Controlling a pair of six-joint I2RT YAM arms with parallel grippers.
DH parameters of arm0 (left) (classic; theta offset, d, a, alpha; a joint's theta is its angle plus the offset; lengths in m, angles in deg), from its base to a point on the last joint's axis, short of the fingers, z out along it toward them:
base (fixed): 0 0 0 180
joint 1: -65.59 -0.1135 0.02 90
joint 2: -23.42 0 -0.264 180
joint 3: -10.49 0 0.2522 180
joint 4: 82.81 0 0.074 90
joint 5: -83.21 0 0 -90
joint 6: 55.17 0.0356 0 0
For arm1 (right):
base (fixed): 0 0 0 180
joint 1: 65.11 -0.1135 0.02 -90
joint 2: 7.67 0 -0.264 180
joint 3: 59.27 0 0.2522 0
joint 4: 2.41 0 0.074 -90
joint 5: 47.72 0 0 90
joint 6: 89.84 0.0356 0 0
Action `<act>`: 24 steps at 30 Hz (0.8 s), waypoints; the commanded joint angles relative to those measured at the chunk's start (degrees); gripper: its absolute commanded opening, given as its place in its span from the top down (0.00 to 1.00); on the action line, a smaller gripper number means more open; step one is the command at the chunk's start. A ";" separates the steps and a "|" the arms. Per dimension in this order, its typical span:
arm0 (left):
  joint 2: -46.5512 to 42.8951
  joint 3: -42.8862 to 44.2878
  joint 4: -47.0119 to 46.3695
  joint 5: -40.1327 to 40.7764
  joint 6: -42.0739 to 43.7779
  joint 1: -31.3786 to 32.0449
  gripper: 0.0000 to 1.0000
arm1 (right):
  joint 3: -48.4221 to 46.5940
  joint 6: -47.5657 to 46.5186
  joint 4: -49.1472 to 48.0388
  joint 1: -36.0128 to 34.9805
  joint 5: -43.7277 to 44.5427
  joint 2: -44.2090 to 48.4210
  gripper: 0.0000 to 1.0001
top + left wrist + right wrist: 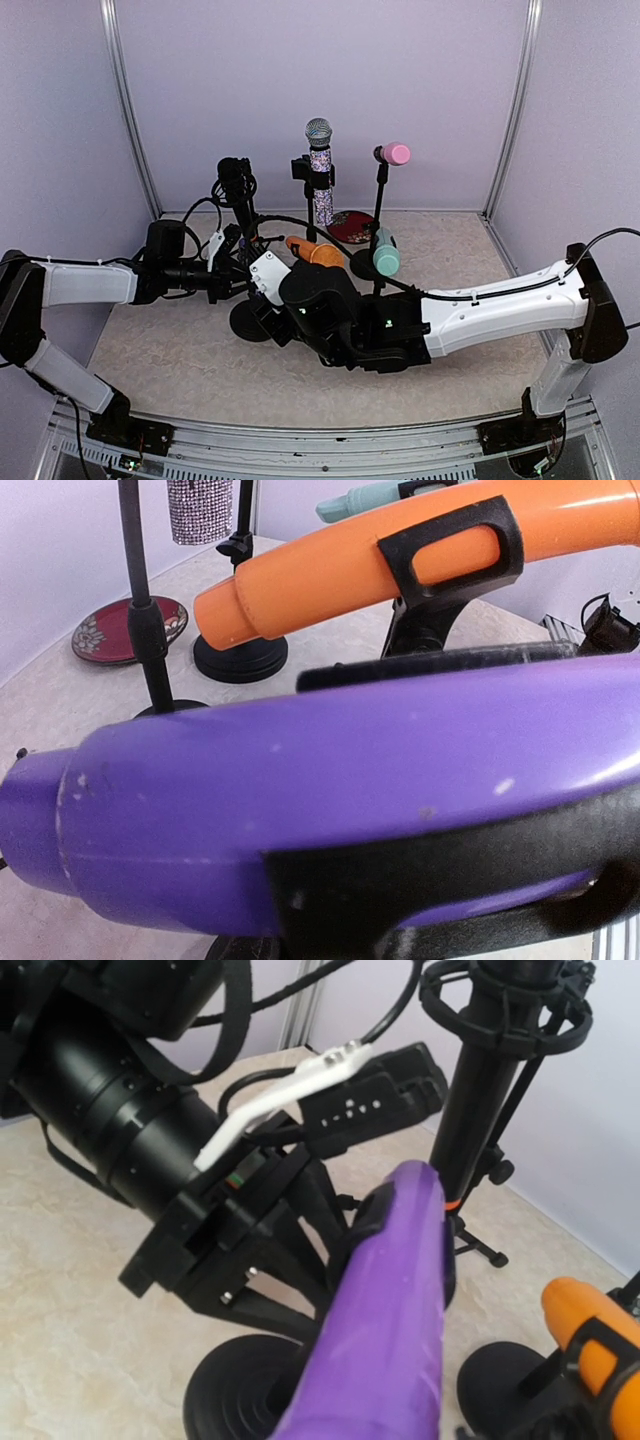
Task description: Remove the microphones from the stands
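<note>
Purple microphone (390, 1310): in the black clip (430, 900) of its stand (240, 1400).
Long axis: nearly level, far end toward left gripper (415, 1085).
Right gripper (262, 290): clamps the purple microphone.
Left gripper: pressed together; on what, I cannot tell.

Pale lavender walls (320, 60) closed in the scene on three sides, joined by slim aluminium posts (128, 110) that ran down from the upper left and upper right of the frame. Below them lay a beige, marble-patterned tabletop (170, 360), edged along the bottom of the frame by a metal rail (330, 440). The light was soft and even, with only faint shadows.
</note>
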 commanded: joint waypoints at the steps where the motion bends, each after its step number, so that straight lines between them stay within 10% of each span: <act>1: 1.69 0.10 0.59 21.98 -4.75 -6.24 1.00 | -1.12 -0.70 -2.01 -6.33 1.44 9.24 1.00; 16: 4.07 1.89 1.06 25.23 -6.57 -8.94 1.00 | 2.15 3.66 3.59 -8.06 0.19 16.59 1.00; 24: -1.65 -2.20 4.33 13.64 0.98 -7.79 1.00 | 1.70 3.84 5.99 -8.48 1.41 16.81 1.00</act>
